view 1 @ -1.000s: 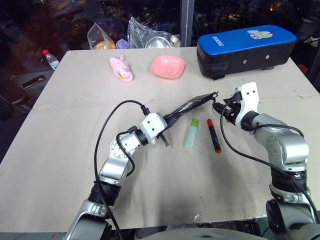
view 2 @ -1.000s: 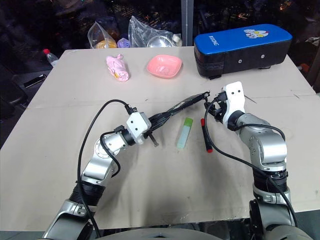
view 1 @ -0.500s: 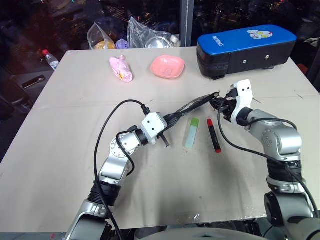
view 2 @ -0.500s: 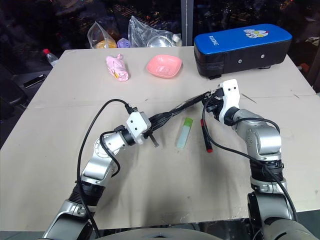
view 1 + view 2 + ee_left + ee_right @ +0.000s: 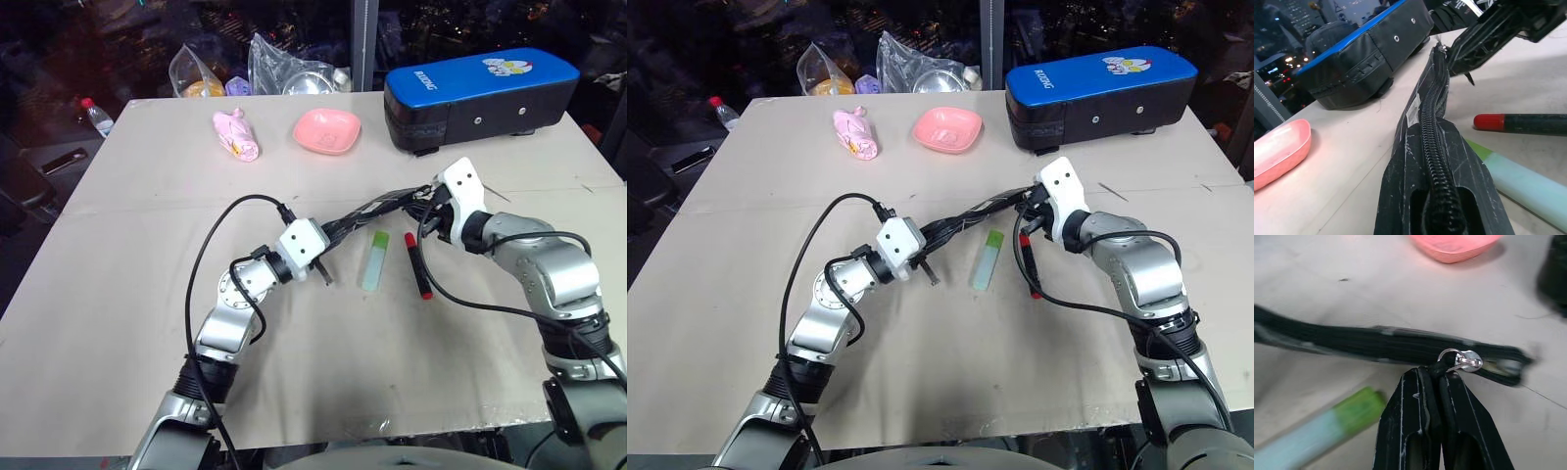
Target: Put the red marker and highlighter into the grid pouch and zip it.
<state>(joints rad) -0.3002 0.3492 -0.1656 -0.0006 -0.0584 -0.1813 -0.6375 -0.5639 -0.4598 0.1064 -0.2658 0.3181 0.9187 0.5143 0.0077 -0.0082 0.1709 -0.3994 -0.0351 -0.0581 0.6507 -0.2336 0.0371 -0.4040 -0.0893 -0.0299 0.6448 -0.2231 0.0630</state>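
Table (image 5: 118,294): a pale board top carrying all items. Case (image 5: 480,93): a large black hard case with a blue lid, at the far right of the table. Bowl (image 5: 328,130): a shallow pink dish at the far middle, just left of the case. Pink toy (image 5: 238,134): a small crumpled pink item left of the bowl. Plastic bags (image 5: 265,70): clear bags lying along the far edge of the table.

Pouch (image 5: 367,211): the black grid pouch, held off the table on edge between the two grippers, zipper side up. Left gripper (image 5: 328,238): fingers closed on the near end of the pouch. Right gripper (image 5: 431,204): fingers closed, pinching the zipper pull (image 5: 1464,361) at the far end of the pouch; the silver slider sits just past the fingertips.

Highlighter (image 5: 375,259): mint-green stick with its green cap pointing away, flat on the table below the pouch. Marker (image 5: 418,264): red-capped pen lying just right of the highlighter, angled to it, apart from it. Both lie outside the pouch.
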